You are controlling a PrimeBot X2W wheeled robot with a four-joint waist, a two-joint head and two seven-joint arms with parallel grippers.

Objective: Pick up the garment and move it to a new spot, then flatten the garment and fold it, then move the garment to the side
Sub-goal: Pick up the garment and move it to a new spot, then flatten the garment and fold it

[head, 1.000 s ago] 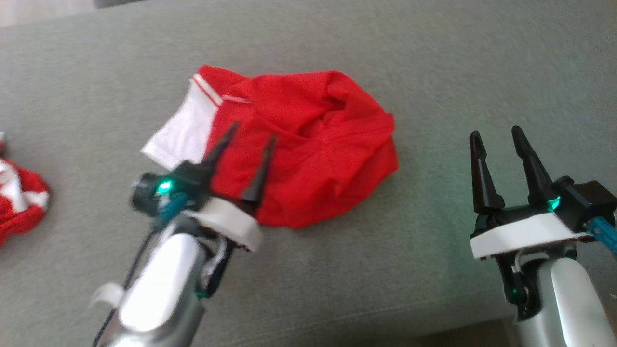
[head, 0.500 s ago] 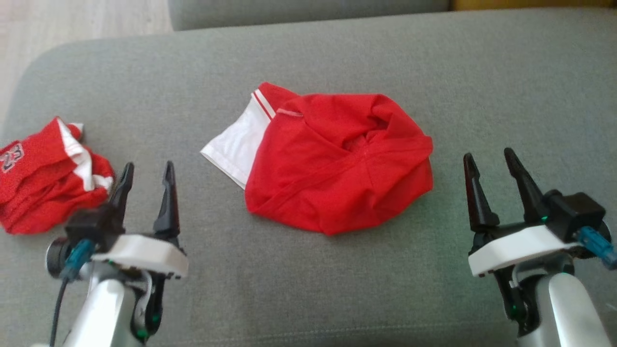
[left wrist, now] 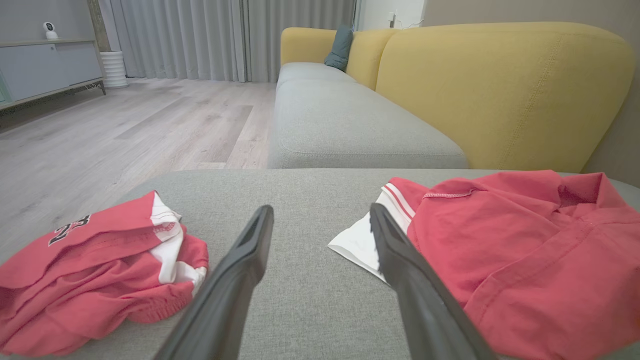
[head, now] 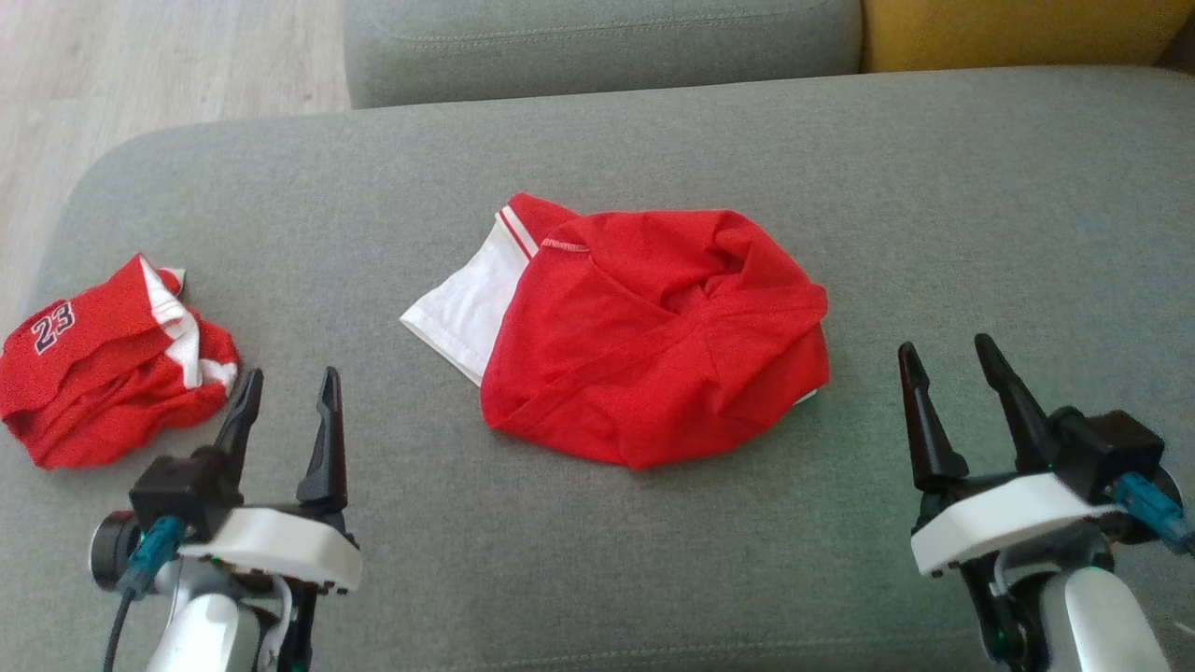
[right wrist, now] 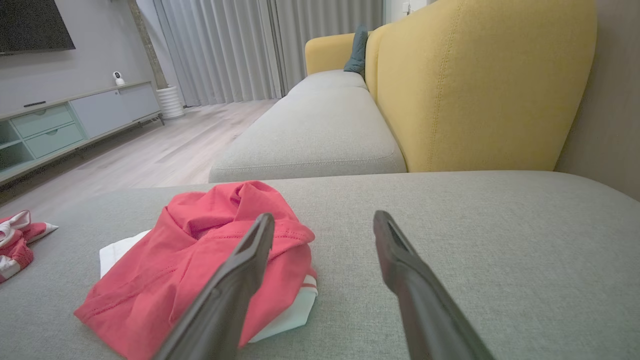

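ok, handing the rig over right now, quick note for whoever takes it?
Left gripper: open, empty, near the front edge of the grey cushion, beside the numbered red garment.
Right gripper: open, empty, right of the red-and-white garment.
That garment: mid-cushion, bunched, touched by neither gripper.
Done: nothing certain; it lies neither flat nor neatly folded.
Left: likely pick up, move, flatten, fold, set aside.

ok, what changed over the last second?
The left gripper drew back from over the white edge of the red garment to the near left, fingers open, holding nothing. The head camera moved too, so the whole picture shifted. Unchanged: the red garment lies bundled on the cushion, the right gripper is open at the near right, and the numbered garment is at the left.
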